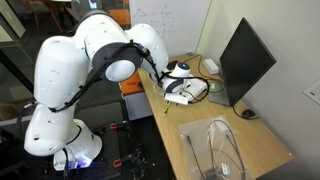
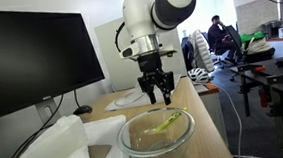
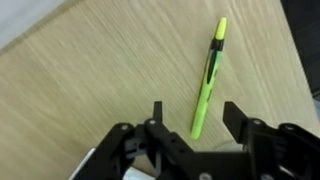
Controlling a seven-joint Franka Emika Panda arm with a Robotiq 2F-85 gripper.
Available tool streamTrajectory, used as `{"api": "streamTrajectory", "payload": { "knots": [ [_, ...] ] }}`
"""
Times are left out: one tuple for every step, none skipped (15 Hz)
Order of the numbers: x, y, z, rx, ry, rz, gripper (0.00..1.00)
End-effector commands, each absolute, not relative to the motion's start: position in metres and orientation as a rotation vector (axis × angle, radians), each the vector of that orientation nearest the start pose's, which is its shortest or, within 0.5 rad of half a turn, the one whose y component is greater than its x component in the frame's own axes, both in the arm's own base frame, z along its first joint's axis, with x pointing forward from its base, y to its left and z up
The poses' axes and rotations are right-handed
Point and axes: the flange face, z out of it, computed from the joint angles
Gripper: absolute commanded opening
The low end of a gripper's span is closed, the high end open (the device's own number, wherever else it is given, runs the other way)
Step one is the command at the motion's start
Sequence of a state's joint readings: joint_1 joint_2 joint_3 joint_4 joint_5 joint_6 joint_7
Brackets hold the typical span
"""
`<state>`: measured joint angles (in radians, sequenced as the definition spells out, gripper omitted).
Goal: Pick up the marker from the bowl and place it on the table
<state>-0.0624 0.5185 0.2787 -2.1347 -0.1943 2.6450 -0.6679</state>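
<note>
Robotiq gripper (image 3: pixel 192 110) hung released, jaws apart, over slim yellow-green plastic marker (image 3: pixel 208 75) lying flat on light-brown wooden table (image 3: pixel 100 70), close to its edge

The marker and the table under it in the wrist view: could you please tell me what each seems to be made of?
The marker looks like plastic: a smooth, evenly yellow-green barrel with a slight sheen and a dark strip along it. The table looks like wood or wood-look laminate: light brown, matte, with fine parallel grain lines. Which of the two it is cannot be told.
</note>
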Motion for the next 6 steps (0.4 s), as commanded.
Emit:
{"api": "streamTrajectory", "payload": {
  "knots": [
    [0.543,0.122,0.204,-2.732,-1.52,-0.044,0.98],
    [0.54,0.12,0.212,-2.737,-1.506,-0.04,1.0],
    [0.537,0.119,0.22,-2.739,-1.477,-0.036,1.0],
    [0.535,0.118,0.227,-2.745,-1.429,-0.03,1.0],
    [0.533,0.117,0.232,-2.744,-1.379,-0.01,1.0],
    [0.531,0.115,0.237,-2.743,-1.335,0.011,1.0]
  ]
}}
